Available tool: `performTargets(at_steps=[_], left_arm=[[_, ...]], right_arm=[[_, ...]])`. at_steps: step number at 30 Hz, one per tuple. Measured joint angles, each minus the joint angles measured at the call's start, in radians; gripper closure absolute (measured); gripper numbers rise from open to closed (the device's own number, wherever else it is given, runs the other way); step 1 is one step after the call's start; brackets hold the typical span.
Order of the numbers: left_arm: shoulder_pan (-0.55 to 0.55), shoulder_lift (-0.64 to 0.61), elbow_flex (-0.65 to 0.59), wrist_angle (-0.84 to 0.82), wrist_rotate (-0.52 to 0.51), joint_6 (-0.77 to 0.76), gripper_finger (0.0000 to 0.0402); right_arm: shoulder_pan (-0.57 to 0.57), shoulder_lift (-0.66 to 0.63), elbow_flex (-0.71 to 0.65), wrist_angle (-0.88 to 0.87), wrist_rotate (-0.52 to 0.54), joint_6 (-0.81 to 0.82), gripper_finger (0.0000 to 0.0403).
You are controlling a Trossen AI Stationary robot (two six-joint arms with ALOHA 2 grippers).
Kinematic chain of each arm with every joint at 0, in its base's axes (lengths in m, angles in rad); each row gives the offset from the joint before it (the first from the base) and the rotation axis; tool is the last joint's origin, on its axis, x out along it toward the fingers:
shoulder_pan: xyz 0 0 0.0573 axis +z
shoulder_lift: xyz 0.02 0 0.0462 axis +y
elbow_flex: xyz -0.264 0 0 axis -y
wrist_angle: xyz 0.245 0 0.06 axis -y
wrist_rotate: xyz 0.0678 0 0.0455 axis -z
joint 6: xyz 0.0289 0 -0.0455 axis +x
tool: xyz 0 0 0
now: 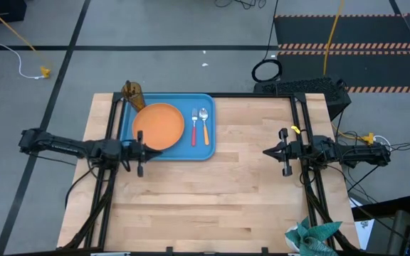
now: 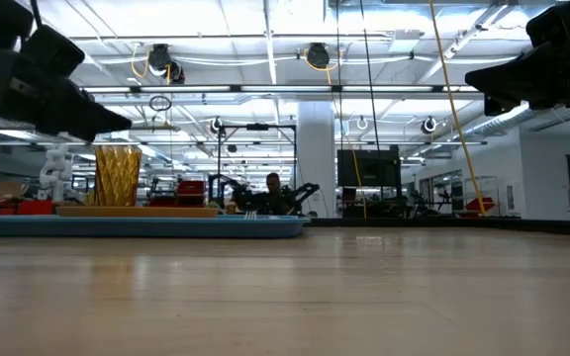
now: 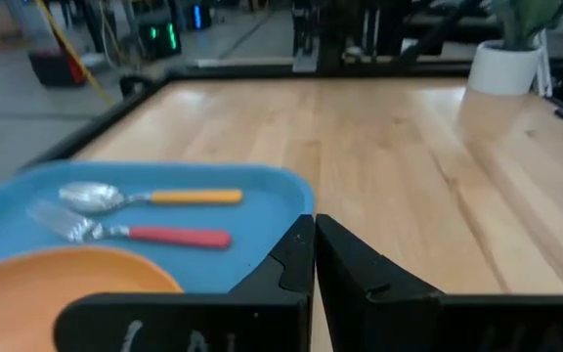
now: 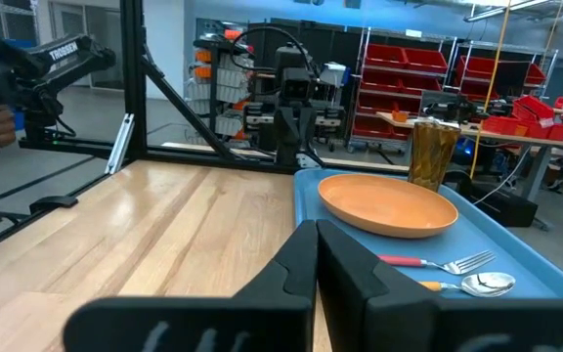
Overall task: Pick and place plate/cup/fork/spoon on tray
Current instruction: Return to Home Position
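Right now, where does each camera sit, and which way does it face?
High view: above the table, looking straight down; both arms show, left gripper at the tray, right gripper opposite.
Low view: table-top height, level toward tray and cup; arms above.
Left wrist view: past its shut fingers toward spoon and fork.
Right wrist view: past its shut fingers toward plate.
Shared: both wrist views see the fork.

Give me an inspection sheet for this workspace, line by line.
Surface: wooden table, no spills seen.
Job's things: plate, fork and spoon on the tray; cup at a tray corner.
Clutter: green potted plant at a table corner.
Grippers: left gripper over the tray's edge, right gripper above the table's right side; both shut.
Cables: yellow cable and black coil on the floor.
Surroundings: workshop with red bins on shelves.
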State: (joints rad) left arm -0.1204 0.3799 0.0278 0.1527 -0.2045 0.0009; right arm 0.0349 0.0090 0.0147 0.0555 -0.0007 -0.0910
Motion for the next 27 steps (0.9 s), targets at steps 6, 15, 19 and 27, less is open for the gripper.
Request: performTargets(at_steps=[6,15,19,27], left_arm=[[0.001,-0.122,-0.003,-0.003,0.002,0.067,0.0385],[0.001,-0.328,-0.003,-0.144,0.005,0.072,0.0385],[0.001,-0.378,-0.002,-0.150,0.025,0.086,0.0385],[0.004,-0.377,-0.012,-0.124,0.025,0.126,0.0385]], right_arm=[[0.000,0.000,0.000,0.000,0.000,0.000,0.0403],[0.000,0.000,0.000,0.000,0.000,0.000,0.0403],[0.000,0.000,0.000,0.000,0.000,0.000,0.0403],[0.000,0.000,0.000,0.000,0.000,0.000,0.0403]])
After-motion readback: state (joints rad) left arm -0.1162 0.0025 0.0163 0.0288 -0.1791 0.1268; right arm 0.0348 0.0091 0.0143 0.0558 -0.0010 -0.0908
